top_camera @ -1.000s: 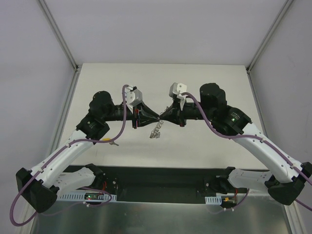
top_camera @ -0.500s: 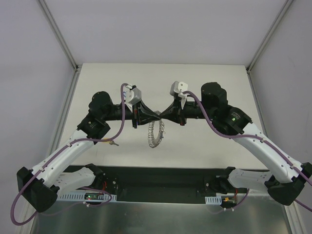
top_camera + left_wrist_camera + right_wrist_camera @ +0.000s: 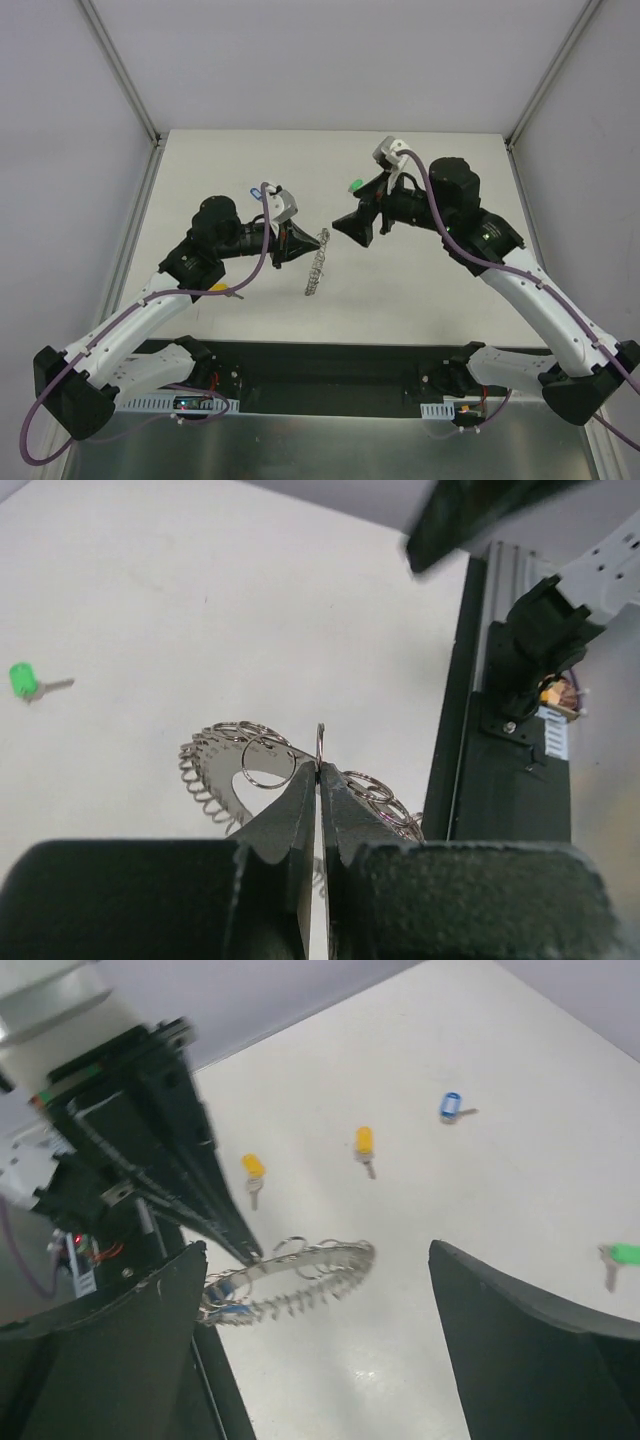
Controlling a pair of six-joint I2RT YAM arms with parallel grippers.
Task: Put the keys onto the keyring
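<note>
The keyring, a large grey ring with a coiled rim and small loops, hangs tilted above the table. My left gripper is shut on it. In the left wrist view the closed fingertips pinch a thin loop of the keyring. My right gripper stands open, a little up and right of the ring, not touching it. Between its wide fingers the right wrist view shows the keyring, with blue bits among its loops. Loose keys lie on the table: two yellow, one blue, one green.
The green key lies just behind my right gripper, and it also shows far left as a green key in the left wrist view. A black rail runs along the near table edge. White walls enclose the table on three sides.
My right gripper has let go of the keyring, opened wide and drawn back up and right. My left gripper has shut on the ring and now carries it alone, slightly lower and left.
</note>
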